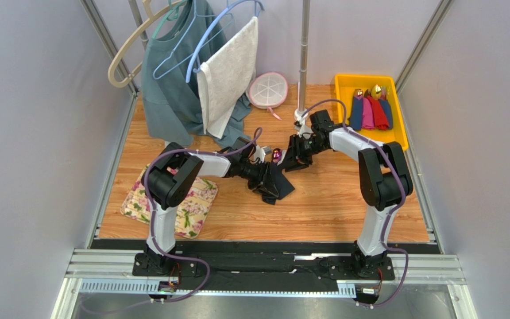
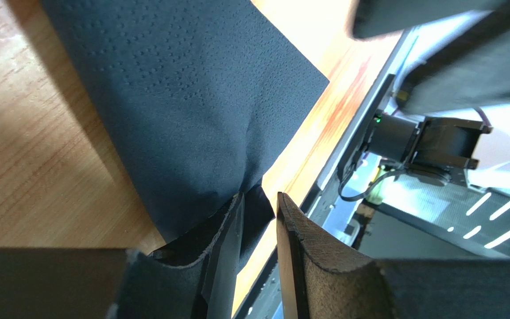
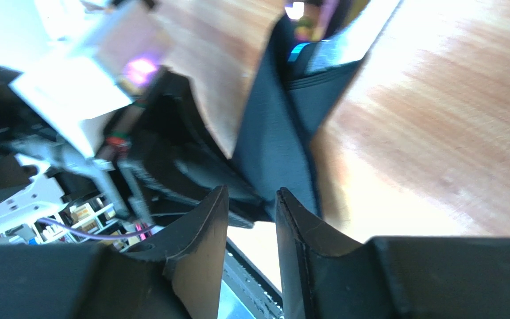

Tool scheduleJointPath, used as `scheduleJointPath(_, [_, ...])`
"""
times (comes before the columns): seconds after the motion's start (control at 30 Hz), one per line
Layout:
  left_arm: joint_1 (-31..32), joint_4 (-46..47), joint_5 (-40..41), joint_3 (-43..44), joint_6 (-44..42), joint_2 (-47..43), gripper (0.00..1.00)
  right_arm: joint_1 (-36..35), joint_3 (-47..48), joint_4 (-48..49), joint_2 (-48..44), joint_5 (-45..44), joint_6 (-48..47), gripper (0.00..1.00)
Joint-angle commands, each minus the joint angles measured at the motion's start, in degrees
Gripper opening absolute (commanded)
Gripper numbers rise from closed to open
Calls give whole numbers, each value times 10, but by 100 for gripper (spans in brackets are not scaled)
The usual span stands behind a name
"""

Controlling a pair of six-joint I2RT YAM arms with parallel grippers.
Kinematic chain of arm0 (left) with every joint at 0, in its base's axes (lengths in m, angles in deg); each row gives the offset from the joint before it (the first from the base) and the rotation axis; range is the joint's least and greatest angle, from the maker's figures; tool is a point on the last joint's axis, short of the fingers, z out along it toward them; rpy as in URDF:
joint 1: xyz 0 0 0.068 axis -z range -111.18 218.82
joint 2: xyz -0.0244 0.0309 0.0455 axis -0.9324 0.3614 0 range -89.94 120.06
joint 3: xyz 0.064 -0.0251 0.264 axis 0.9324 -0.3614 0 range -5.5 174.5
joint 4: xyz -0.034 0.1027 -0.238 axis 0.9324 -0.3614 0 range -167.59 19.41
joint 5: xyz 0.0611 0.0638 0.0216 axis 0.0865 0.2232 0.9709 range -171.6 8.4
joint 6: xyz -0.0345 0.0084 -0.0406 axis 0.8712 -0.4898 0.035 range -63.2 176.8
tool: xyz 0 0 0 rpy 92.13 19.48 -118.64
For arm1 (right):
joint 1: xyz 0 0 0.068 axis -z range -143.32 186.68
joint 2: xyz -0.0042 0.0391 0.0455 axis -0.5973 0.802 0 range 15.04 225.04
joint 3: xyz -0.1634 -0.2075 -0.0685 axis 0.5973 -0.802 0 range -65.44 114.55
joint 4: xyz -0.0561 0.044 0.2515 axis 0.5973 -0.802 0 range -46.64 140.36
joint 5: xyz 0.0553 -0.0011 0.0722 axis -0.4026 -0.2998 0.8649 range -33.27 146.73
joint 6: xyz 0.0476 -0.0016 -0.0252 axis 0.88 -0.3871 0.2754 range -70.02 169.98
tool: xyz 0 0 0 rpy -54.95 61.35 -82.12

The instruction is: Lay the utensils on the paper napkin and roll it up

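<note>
Limpness marks the paper napkin (image 2: 191,100), hanging over mid worktop (image 1: 344,199), edge between left pincer's parted fingers; right pincer (image 3: 251,196) narrowly parted, empty; probably tears easily; take a free corner gently.

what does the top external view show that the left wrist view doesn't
Only top external: the yellow tray of rolled napkins, the floral mat, hanging clothes and a shiny purple spoon bowl. Only left wrist: the embossed dots on the paper napkin and its fold at the left hand's parted fingers. Both: that black napkin at the left hand, over the wooden table.
</note>
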Motion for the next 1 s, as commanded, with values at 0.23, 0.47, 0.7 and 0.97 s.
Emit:
scheduleJointPath(0.23, [3, -77, 125, 1, -81, 33, 37, -26, -29, 43, -2, 46, 55, 17])
scheduleJointPath(0.47, [2, -57, 120, -1, -78, 17, 40, -27, -59, 46, 28, -31, 25, 8])
scheduleJointPath(0.7, [2, -18, 83, -11, -72, -63, 50, -28, -63, 28, 58, -110, -4, 3])
scheduleJointPath(0.97, [-5, -14, 37, -43, -37, -140, 48, -30, -65, 27, 68, -133, -13, 2])
